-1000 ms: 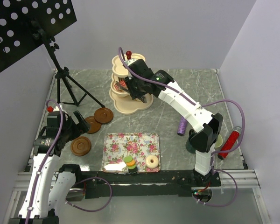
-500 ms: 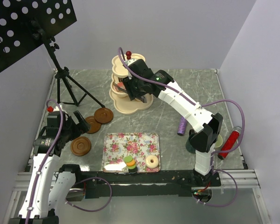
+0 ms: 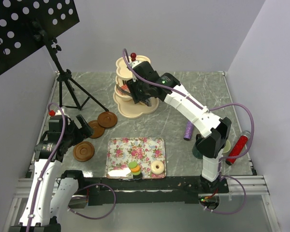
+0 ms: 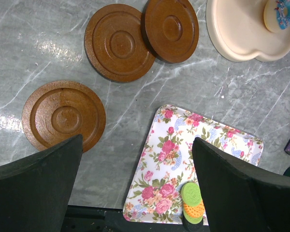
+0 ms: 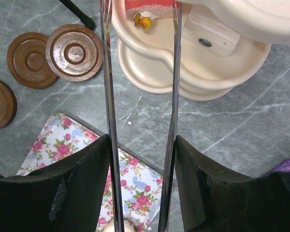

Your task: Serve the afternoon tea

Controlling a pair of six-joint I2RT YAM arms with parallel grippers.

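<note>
**Right end effector**: the jaws are parted and hold a pair of metal tongs. The arms of the tongs straddle a pink cake slice. The slice lies flat on what looks like the middle tier of the three-tier stand. One arm stands clear of the slice and the other is just beside it; I cannot tell if that one touches.

**Change:** against a second ago the jaws are wider, and the head has stayed in place.

**Reading:** this looks like a grip about to be made. The tongs are closing on the slice, and the arm is not yet backed out.

**Stand:** it is at the far edge of the desk, about midway along. A blue-iced doughnut sits on its lowest tier.

**Left end effector**: it is spread fully and empty, hanging over the near-left part of the desk, the same as a second ago. Below it are three brown saucers, two touching and the third apart. None carries a mug.

**Floral tray**: it is at the near edge, unmoved. It holds a stack of macarons and a pale doughnut along its near side.

**Judgement:** the slice is still on the stand, and the tray pieces and mugs are not yet served. The next move likely closes the tongs on the slice.
</note>
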